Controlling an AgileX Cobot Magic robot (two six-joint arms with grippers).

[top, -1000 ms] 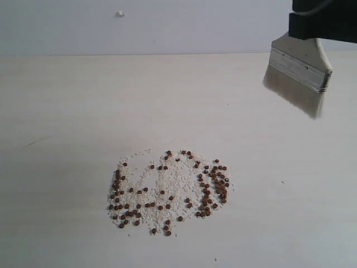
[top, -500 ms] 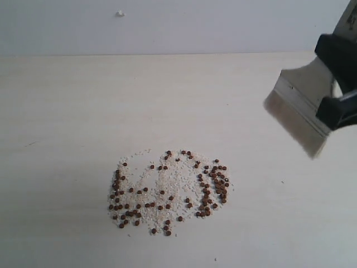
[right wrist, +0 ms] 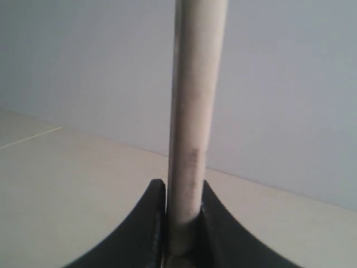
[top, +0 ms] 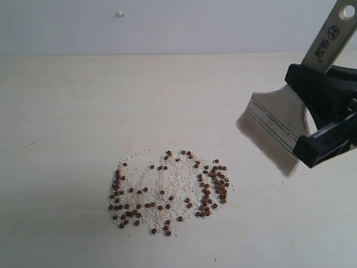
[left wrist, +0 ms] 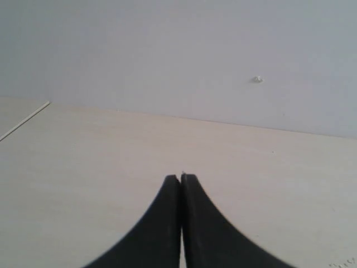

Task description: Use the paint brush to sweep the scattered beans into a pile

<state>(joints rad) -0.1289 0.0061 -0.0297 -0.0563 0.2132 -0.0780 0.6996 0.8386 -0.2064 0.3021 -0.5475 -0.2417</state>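
Near round reddish beans [top: 167,190], right gripper [top: 304,114] pinches the flat, seemingly wooden paint brush [top: 278,111].

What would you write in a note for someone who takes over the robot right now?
Left hand: shut, empty, away from the job.
Right hand: shut on the paint brush by its wooden handle, bristles angled down.
Beans: a loose patch on the table, mixed with white grains. The brush is off to the patch's right and touches no bean.
Done: brush is gripped.
Left: sweep the stray beans at the edges inward until the patch is one tight pile.
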